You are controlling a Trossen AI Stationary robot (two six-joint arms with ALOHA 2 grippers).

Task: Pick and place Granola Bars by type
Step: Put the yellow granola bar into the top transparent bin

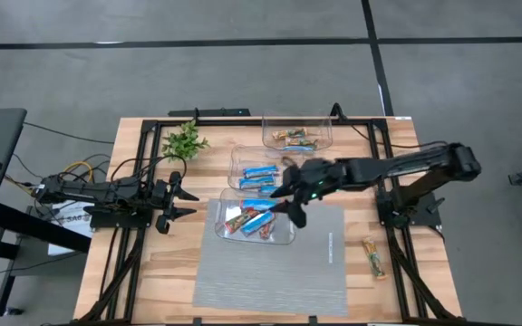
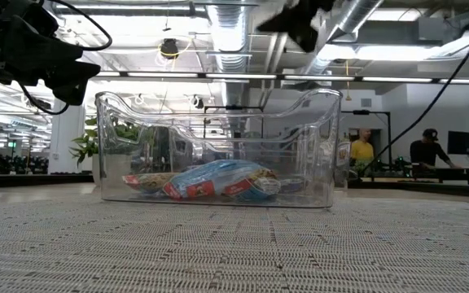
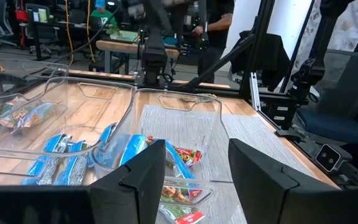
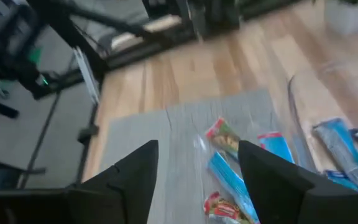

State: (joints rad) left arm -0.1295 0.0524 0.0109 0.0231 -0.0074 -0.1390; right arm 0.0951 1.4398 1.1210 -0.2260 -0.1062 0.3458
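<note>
Hovering over the nearest clear bin [image 1: 285,237], the right pincer [image 1: 290,201] gapes wide, holding nothing.
Granola Bars [image 1: 251,220] lie inside; left pincer [image 1: 178,201] wide, waiting aside.

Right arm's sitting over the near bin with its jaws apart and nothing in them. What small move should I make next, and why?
Probably swing the right gripper off the near bin toward the lone bar on the wood right of the mat. The gripper is open and empty, and that is the only bar outside the bins. The left gripper waits open at the table's left.
</note>
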